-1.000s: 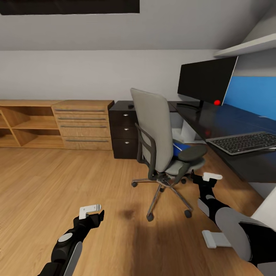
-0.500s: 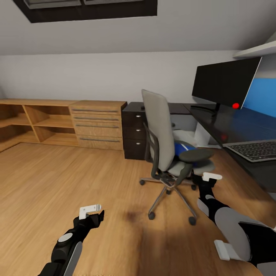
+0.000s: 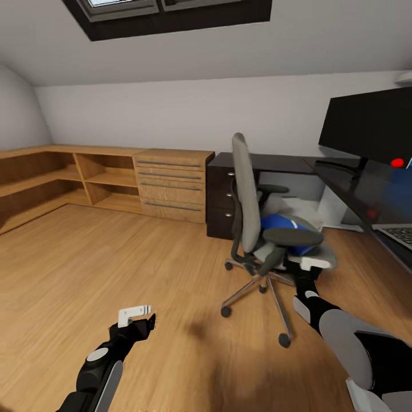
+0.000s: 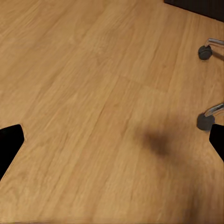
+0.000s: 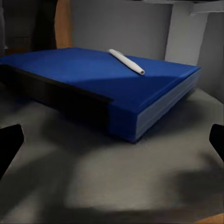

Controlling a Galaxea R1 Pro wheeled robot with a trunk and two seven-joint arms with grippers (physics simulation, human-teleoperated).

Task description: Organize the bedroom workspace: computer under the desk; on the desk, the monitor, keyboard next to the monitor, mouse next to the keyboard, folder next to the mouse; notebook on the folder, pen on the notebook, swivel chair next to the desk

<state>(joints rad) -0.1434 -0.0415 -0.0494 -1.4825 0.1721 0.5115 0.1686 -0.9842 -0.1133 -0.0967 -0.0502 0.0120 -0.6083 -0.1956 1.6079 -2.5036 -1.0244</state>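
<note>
The swivel chair (image 3: 252,212) stands right of centre in the head view, facing the black tabletop (image 3: 372,191) at the right edge. The blue folder (image 5: 116,88) lies flat on its grey seat, the pen (image 5: 126,61) resting on top. The right tool (image 3: 309,269) hovers at the seat's edge, spread. The left tool (image 3: 136,316), lower left, hangs spread over the wood floor (image 4: 93,116).
</note>
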